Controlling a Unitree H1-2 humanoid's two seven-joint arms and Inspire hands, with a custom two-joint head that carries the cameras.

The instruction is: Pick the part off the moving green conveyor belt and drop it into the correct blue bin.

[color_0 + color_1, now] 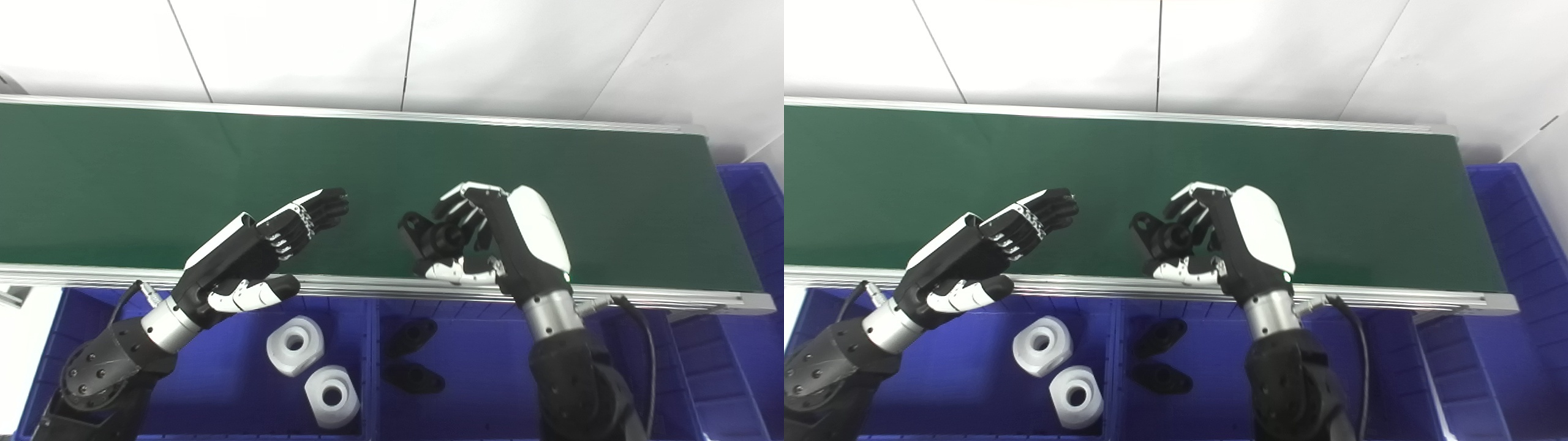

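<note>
My right hand (pixel 490 239) is shut on a black flanged part (pixel 422 236), held just above the near edge of the green conveyor belt (pixel 153 171). The part also shows in the right eye view (pixel 1157 236). My left hand (pixel 257 251) is open and empty, fingers stretched out over the belt's near edge. Below the belt, the left blue bin (pixel 202 380) holds two white ring parts (pixel 295 344) (pixel 331 395). The middle blue bin (pixel 490 380) holds two black flanged parts (pixel 411 336) (pixel 414 377).
The belt's metal rail (pixel 674 297) runs between the hands and the bins. Another blue bin (pixel 756 202) stands at the belt's right end. A white wall (pixel 392 49) lies behind the belt.
</note>
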